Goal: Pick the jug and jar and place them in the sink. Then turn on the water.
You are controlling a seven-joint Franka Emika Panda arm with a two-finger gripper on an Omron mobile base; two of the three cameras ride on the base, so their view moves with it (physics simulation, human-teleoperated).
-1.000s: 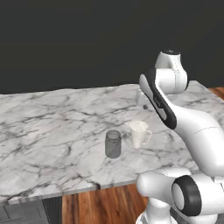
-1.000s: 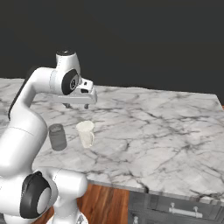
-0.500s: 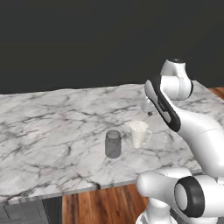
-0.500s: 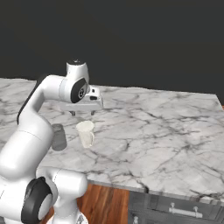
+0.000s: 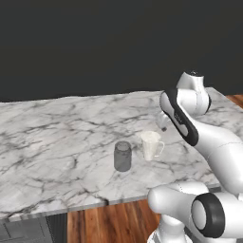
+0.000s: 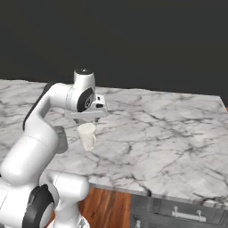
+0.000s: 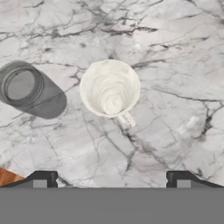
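Since one second ago the arm has moved down and to the right, bringing the claw [image 6: 85,116] above the jug [image 6: 87,135]. Marble bench [image 5: 57,142] carries both items. Jug [image 7: 110,89] upright, handle toward the bench's near edge. Jar [image 5: 122,155] upright just beside it, apart, not touching. Claw spread wide, pinching nothing, fingertips [image 7: 42,178] clear of jug.

The small cream-white tapered jug [image 5: 150,144] with a flared rim and a side handle stands upright and empty on the grey-veined white marble counter [image 5: 57,133], near its front edge. Just beside it, apart and not touching, stands the small dark grey translucent cylindrical jar [image 5: 122,155], upright, with a narrower open neck.
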